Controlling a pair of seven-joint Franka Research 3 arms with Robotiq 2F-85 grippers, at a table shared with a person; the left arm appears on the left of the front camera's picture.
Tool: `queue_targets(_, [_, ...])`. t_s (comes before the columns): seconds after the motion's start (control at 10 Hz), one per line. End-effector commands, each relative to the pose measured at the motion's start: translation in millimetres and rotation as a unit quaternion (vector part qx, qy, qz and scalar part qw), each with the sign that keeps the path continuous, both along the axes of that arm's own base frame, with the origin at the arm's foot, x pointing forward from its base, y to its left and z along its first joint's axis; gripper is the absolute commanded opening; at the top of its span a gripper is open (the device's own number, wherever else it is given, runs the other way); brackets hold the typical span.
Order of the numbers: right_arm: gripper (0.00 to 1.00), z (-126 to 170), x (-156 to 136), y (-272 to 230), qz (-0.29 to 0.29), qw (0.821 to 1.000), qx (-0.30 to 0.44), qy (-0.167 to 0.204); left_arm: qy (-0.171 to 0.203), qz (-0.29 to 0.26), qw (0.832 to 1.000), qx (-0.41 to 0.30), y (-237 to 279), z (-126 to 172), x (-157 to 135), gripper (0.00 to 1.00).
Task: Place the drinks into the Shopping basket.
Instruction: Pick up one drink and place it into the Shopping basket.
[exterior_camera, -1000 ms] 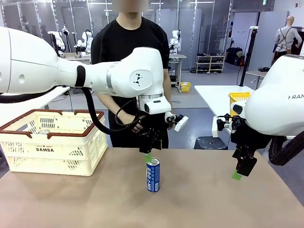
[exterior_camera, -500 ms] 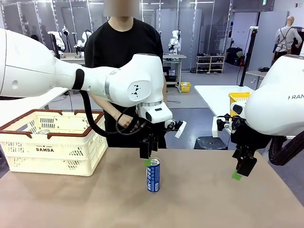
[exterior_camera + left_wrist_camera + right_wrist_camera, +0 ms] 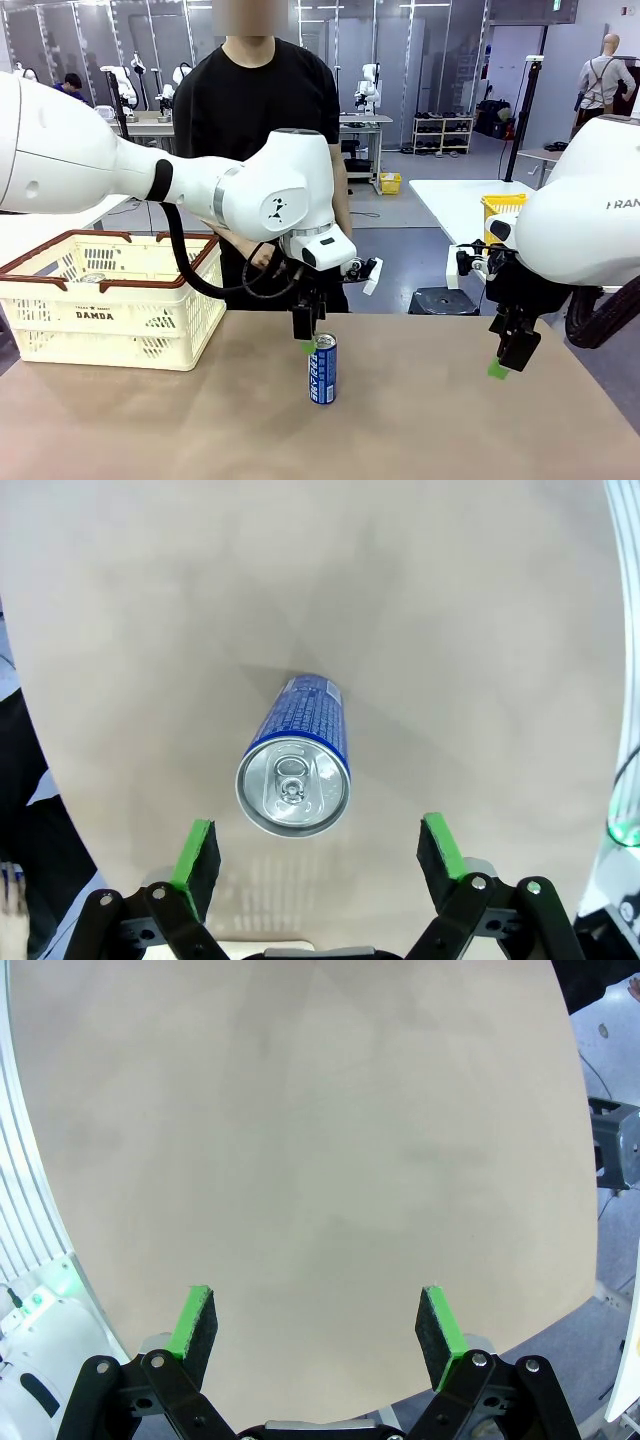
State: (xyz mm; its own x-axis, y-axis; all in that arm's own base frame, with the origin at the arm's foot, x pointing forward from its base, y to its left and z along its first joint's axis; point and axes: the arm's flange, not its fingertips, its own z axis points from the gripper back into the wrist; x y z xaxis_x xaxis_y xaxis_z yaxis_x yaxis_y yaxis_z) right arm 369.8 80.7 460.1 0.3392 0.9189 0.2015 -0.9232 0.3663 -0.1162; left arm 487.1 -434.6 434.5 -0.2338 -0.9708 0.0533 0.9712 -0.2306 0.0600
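Left gripper hangs directly over the blue-and-white can, fingers spread wide and holding nothing. The can stands upright on the surface, about midway between the left and right edges and nearer the far edge.

Step in hand, as judged: the descent to grasp. From the wrist camera the can top sits closer to one finger than the other, so the arm should centre itself first. It should then lower until the pads bracket the body below the rim, close squarely and lift straight up, since a slim can tips easily.

Right gripper hovers over bare surface near the right edge, fingers likewise apart and empty.

The cream basket sits at the far left corner. A silver disc inside looks like a can top; the rest of its contents cannot be made out.
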Motion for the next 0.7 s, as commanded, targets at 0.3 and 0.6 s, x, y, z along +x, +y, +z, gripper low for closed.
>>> queue_targets(0.3, [1.00, 0.7, 0.2, -0.1, -0.002, 1.000, -0.004, 0.001, 0.014, 0.006, 1.000, -0.024, 2.7, -14.8, -4.9, 1.00])
queue_targets(0.6, [1.00, 0.7, 0.2, -0.1, -0.002, 1.000, -0.004, 0.001, 0.016, 0.012, 1.000, -0.021, 1.5, -24.3, 2.6, 1.00])
